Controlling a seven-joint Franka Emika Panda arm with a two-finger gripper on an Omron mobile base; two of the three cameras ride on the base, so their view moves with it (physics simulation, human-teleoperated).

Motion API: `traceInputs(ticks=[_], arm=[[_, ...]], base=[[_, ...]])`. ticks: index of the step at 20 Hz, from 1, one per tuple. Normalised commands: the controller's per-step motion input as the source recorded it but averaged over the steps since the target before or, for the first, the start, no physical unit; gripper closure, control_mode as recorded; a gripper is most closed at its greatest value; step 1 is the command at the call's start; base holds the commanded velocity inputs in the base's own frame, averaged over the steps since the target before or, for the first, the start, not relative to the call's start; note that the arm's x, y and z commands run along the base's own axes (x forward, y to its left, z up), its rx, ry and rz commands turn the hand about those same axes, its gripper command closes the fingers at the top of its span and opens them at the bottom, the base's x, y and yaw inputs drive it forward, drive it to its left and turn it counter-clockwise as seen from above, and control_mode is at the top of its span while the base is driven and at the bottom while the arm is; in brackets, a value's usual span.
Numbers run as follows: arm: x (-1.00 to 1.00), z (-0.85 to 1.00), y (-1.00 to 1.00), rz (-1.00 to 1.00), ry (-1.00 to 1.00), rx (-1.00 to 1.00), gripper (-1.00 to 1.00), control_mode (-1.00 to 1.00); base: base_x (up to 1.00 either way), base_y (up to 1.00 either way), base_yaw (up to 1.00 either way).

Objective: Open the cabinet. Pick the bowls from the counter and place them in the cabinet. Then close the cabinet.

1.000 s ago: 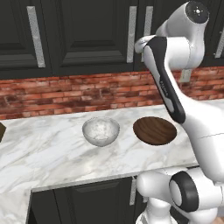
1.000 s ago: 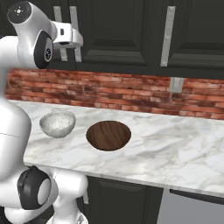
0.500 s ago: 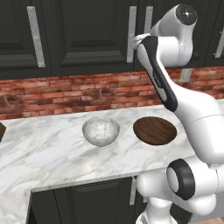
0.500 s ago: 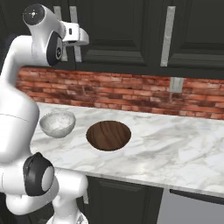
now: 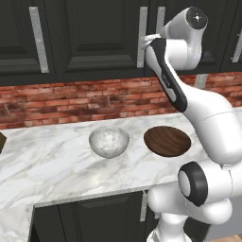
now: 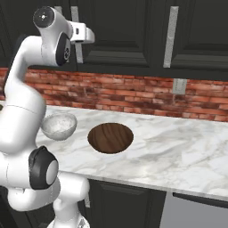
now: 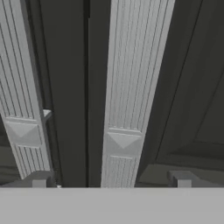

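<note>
Sitting nearest on the white marble worktop (image 5: 52,165): speckled marble bowl (image 5: 109,141) on the left, dark wooden bowl (image 5: 167,141) just beside it on the right, apart, both upright and empty. Showing in the right base view as marble bowl (image 6: 59,126) partly behind the arm, wooden bowl (image 6: 110,137) near the middle of the worktop (image 6: 178,151). Running behind the bowls along the wall: red brick strip (image 5: 71,101). Hanging above the brick: black wall cabinet (image 5: 90,38), both doors shut, raised panels facing out. Standing side by side at the middle seam: two long vertical silver bar handles, left handle (image 5: 142,37) and right handle (image 5: 160,19) partly hidden by the arm. Reaching up to handle height: white arm with gripper (image 5: 150,39) right at the handles, well above the bowls. Showing close-up in the hand view: two ribbed silver bars, left handle (image 7: 22,100) and right handle (image 7: 131,96), with the dark door seam between. Gripper (image 7: 111,186) standing wide open, holding nothing, right handle lying between the two finger tips (image 7: 40,180). Contact with the handle: cannot tell.
</note>
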Motion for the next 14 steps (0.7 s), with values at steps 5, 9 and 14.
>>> traceInputs(ticks=[5,9,14], arm=[[0.32,-0.03,0.0,0.0,-0.05,0.0,-1.0,-1.0],[0.46,-0.01,0.0,0.0,0.0,0.0,-1.0,-1.0],[0.62,-0.08,0.01,0.0,0.0,0.0,1.0,-1.0]], base=[[0.0,0.0,0.0],[0.0,0.0,0.0],[0.0,0.0,0.0]])
